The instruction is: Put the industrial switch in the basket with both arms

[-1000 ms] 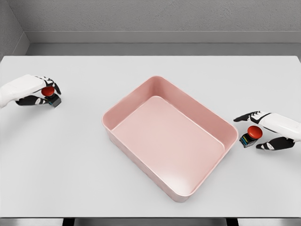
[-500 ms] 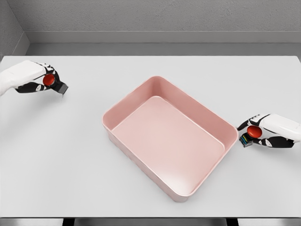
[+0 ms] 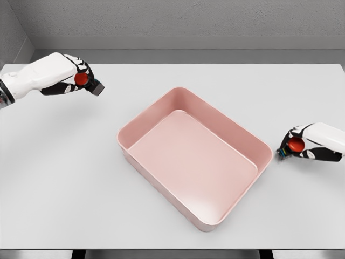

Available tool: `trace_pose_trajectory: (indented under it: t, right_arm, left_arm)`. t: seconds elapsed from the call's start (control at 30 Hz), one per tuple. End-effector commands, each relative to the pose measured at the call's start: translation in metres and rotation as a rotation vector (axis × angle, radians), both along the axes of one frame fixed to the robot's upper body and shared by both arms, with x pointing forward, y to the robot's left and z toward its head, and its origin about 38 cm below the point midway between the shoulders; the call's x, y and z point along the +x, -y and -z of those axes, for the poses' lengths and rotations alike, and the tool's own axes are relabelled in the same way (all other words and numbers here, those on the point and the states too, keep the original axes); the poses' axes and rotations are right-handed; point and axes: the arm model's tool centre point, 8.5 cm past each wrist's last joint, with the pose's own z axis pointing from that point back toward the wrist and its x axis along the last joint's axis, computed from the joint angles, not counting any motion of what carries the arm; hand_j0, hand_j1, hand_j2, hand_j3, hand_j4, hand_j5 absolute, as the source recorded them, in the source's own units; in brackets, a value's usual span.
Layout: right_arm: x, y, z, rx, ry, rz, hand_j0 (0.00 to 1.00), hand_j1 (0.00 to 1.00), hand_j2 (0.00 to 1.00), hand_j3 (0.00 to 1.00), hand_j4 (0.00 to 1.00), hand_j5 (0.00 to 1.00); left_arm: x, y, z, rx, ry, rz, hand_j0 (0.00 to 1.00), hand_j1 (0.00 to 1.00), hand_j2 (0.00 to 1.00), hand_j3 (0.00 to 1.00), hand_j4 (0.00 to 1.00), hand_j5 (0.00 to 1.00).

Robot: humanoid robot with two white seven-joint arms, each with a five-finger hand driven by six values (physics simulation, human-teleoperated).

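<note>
While both hands gripped loads, one pink basket (image 3: 194,156) sat mid-table (image 3: 64,178).
Head view: two red-buttoned industrial switches; left hand (image 3: 73,78) clamped one switch (image 3: 86,82) far left, right hand (image 3: 304,145) clamped the other switch (image 3: 291,145) beside the basket.

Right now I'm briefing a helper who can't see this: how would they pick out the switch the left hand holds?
Start at the pink basket mid-table, then look to the far left corner of the white table. There the left hand grips a small black switch with a red button. Its twin sits in the right hand, just right of the basket.
</note>
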Motion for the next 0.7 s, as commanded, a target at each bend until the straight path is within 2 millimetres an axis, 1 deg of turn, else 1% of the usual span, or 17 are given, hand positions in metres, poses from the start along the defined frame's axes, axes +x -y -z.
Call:
trace_pose_trajectory:
  t: [0.0,0.03,0.1,0.17,0.27,0.33,0.37,0.47,0.5,0.53,0.57,0.6,0.63,0.67]
  right_arm:
    - [0.003,0.002,-0.007,0.005,0.017,0.007,0.45,0.45,0.45,0.45,0.45,0.45]
    - [0.004,0.004,-0.012,0.0,0.026,0.011,0.45,0.45,0.45,0.45,0.45,0.45]
    - [0.005,0.004,-0.016,-0.007,0.028,0.005,0.45,0.45,0.45,0.45,0.45,0.45]
    - [0.006,0.004,-0.016,-0.006,0.03,0.005,0.45,0.45,0.45,0.45,0.45,0.45]
    - [0.009,0.005,-0.024,-0.006,0.051,0.006,0.45,0.45,0.45,0.45,0.45,0.45]
    - [0.008,0.006,-0.04,-0.015,0.079,-0.002,0.45,0.45,0.45,0.45,0.45,0.45]
    - [0.009,0.004,-0.044,-0.013,0.089,-0.008,0.45,0.45,0.45,0.45,0.45,0.45]
    - [0.007,-0.004,-0.048,-0.004,0.099,-0.033,0.45,0.45,0.45,0.45,0.45,0.45]
    - [0.009,-0.007,-0.055,0.003,0.117,-0.041,0.45,0.45,0.45,0.45,0.45,0.45]
    - [0.009,-0.008,-0.056,0.004,0.119,-0.044,0.45,0.45,0.45,0.45,0.45,0.45]
    - [0.008,-0.014,-0.058,0.01,0.124,-0.06,0.45,0.45,0.45,0.45,0.45,0.45]
    - [0.006,-0.016,-0.062,0.009,0.129,-0.069,0.45,0.45,0.45,0.45,0.45,0.45]
    - [0.005,-0.017,-0.063,0.01,0.13,-0.075,0.45,0.45,0.45,0.45,0.45,0.45]
    - [0.005,-0.018,-0.063,0.012,0.13,-0.078,0.45,0.45,0.45,0.45,0.45,0.45]
  left_arm:
    - [-0.003,0.018,-0.007,-0.024,0.023,0.046,0.47,0.47,0.47,0.47,0.47,0.47]
    - [-0.005,0.026,-0.008,-0.03,0.031,0.067,0.47,0.47,0.47,0.47,0.47,0.47]
    - [-0.009,0.035,-0.014,-0.034,0.048,0.095,0.47,0.47,0.47,0.47,0.47,0.47]
    - [-0.011,0.044,-0.013,-0.039,0.052,0.117,0.47,0.47,0.47,0.47,0.47,0.47]
    - [-0.016,0.062,-0.016,-0.052,0.066,0.165,0.47,0.47,0.47,0.47,0.47,0.47]
    - [-0.02,0.075,-0.016,-0.06,0.07,0.201,0.47,0.47,0.47,0.47,0.47,0.47]
    - [-0.021,0.079,-0.015,-0.062,0.068,0.21,0.47,0.47,0.47,0.47,0.47,0.47]
    - [-0.028,0.099,-0.013,-0.076,0.071,0.264,0.47,0.47,0.47,0.47,0.47,0.47]
    - [-0.028,0.102,-0.013,-0.077,0.07,0.27,0.48,0.48,0.48,0.48,0.48,0.48]
    - [-0.031,0.11,-0.013,-0.084,0.072,0.291,0.48,0.48,0.48,0.48,0.48,0.48]
    - [-0.033,0.114,-0.01,-0.083,0.066,0.303,0.48,0.48,0.48,0.48,0.48,0.48]
    - [-0.036,0.121,-0.014,-0.088,0.079,0.323,0.48,0.48,0.48,0.48,0.48,0.48]
    - [-0.038,0.128,-0.014,-0.093,0.08,0.341,0.48,0.48,0.48,0.48,0.48,0.48]
    - [-0.042,0.135,-0.01,-0.083,0.067,0.365,0.48,0.48,0.48,0.48,0.48,0.48]
